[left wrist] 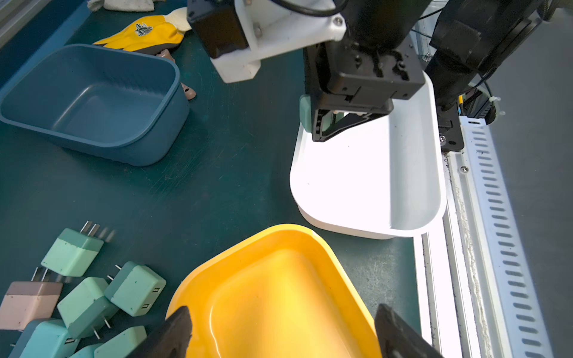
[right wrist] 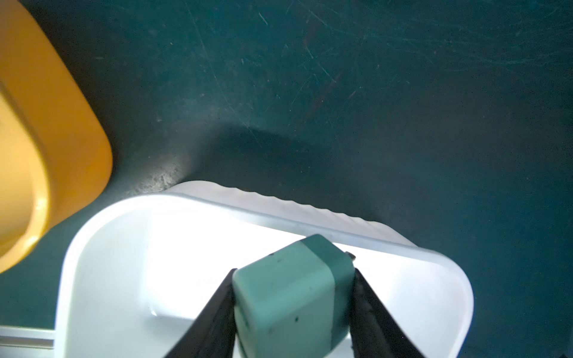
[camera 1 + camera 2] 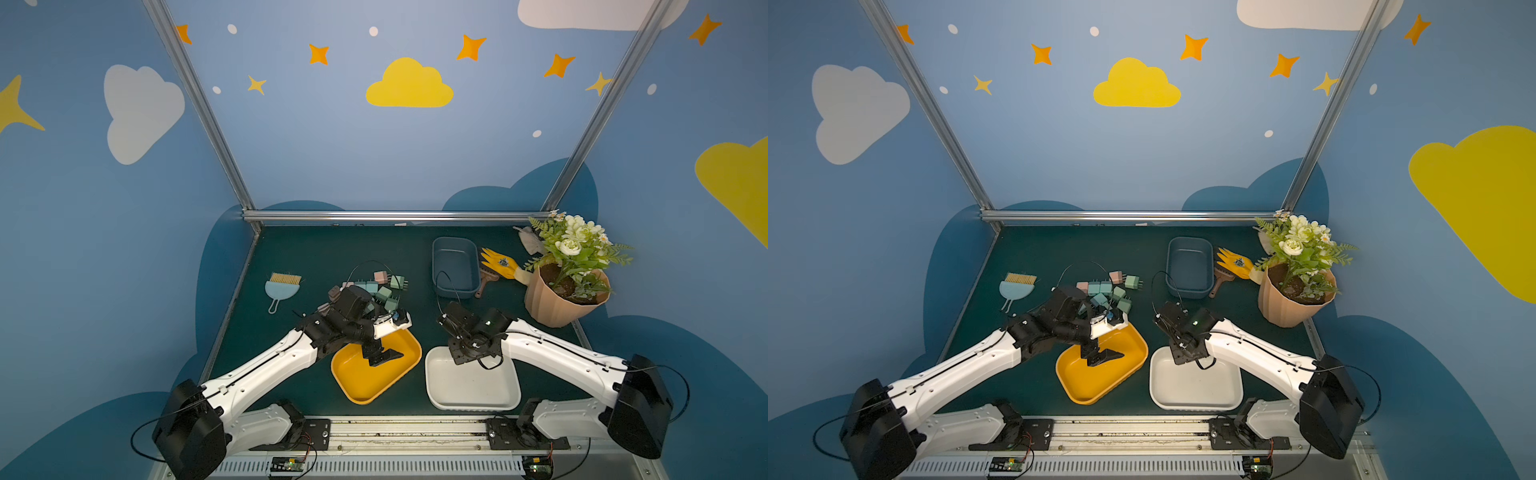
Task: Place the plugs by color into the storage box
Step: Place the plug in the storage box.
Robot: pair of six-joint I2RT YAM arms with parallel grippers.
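My right tool [image 2: 294, 297] is clamped on a mint plug [image 2: 288, 297], one finger on each end. The plug's long axis runs from one finger to the other. Its darker banded end, where a tip of a prong shows, points towards the rim of the white tray [image 3: 473, 395] that faces away from the yellow tray. The plug hangs over the tray near the middle of its far side; I cannot tell whether it touches the tray floor.

My left tool [image 3: 382, 358] hovers over the yellow tray with its fingers spread wide and nothing between them.

The pile of plugs [image 3: 380, 289] lies on the table [image 3: 299, 257] just beyond the yellow tray's far rim, in mint, light blue and pink. Their prongs point many ways: in the left wrist view one mint plug [image 1: 73, 252] aims its prongs towards the blue bin, while a neighbour [image 1: 135, 288] shows its socket face.

The two trays sit close together with only a narrow strip of table between them. The white tray's near rim lies right beside the front rail. Wider bare table lies between the pile and the blue bin.
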